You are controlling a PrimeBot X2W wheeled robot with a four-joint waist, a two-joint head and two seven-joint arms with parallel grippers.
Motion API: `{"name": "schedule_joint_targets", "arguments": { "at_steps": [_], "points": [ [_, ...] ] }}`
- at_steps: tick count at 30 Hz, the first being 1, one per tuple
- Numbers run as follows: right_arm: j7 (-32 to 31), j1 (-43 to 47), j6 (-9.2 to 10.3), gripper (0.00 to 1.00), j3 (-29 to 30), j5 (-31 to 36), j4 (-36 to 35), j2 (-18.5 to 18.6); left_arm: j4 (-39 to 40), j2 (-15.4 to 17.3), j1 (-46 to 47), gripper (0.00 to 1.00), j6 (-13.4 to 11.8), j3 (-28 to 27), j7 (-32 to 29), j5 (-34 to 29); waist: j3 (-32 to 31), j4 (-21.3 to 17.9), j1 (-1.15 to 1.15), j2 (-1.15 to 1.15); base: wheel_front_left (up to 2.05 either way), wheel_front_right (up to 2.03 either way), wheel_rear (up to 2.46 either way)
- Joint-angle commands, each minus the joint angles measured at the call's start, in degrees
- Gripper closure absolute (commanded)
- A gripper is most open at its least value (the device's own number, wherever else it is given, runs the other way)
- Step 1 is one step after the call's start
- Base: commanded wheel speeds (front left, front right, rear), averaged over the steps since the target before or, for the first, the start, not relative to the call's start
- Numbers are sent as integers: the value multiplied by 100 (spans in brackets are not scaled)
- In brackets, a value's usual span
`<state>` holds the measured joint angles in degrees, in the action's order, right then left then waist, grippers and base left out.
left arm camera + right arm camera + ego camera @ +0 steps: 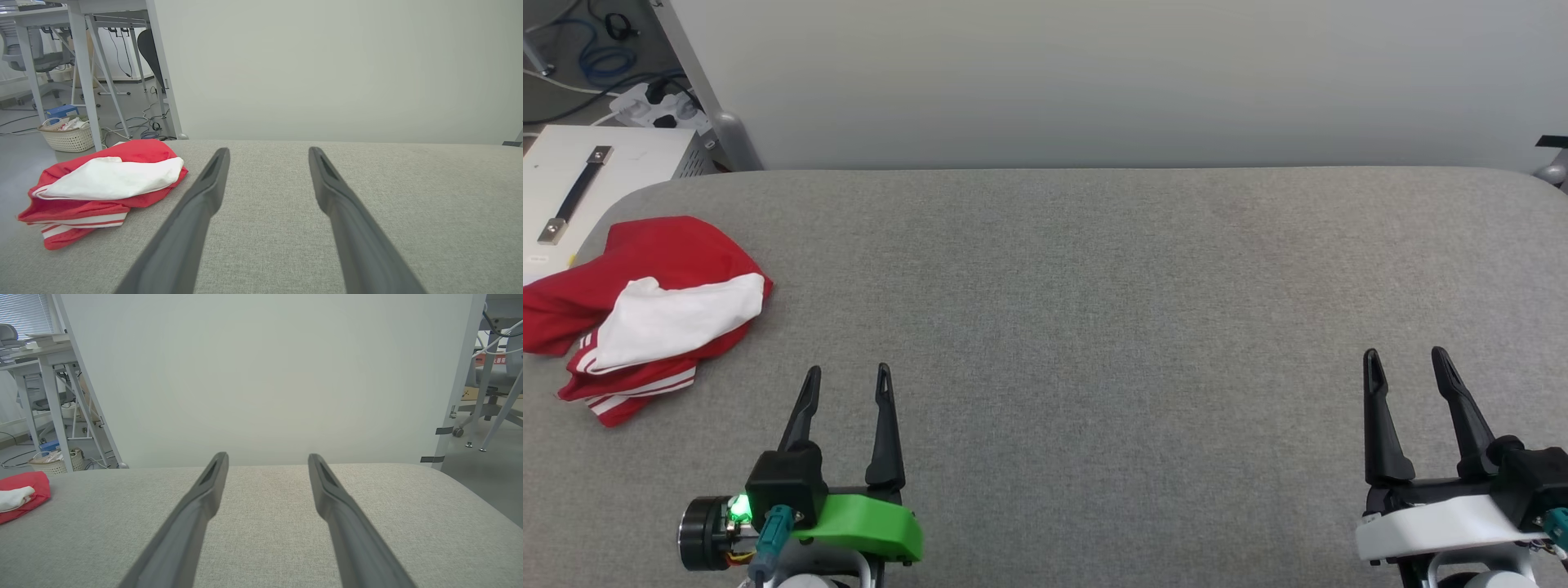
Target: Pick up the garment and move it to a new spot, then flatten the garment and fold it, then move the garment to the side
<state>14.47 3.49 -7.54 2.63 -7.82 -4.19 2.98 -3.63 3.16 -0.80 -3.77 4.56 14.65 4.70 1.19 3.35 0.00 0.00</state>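
Garment [645, 314] lies bunched at the left edge of the desk [1094, 286], with a white sleeve on top of the red body and the striped trim on the near side. Left hand [848, 371] sits near it, to its right, released and empty. It looks best placed to reach across, come in low and pinch the top folds deeply so no layer drags. Right hand [1405, 353] is well apart at the right – also released, holding nothing
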Motion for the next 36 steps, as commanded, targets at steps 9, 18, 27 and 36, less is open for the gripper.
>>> {"name": "schedule_joint_targets", "arguments": {
  "at_steps": [9,18,27,36],
  "points": [
    [52,64,5,0,-3,6,-4,-11,-56,-28,38,0,18,-28,35,6,18,77,0,0,0,0,0],
    [52,22,5,0,-8,32,-60,-11,-30,-28,115,0,-18,-147,35,17,121,457,0,0,0,0,0],
    [52,-53,5,0,-18,100,-104,-11,3,-28,188,0,-89,-225,35,86,274,1031,0,0,0,0,0],
    [52,-103,5,0,-39,131,-122,-11,27,-28,217,0,-143,-295,35,137,367,1598,0,0,0,0,0]
  ]
}}
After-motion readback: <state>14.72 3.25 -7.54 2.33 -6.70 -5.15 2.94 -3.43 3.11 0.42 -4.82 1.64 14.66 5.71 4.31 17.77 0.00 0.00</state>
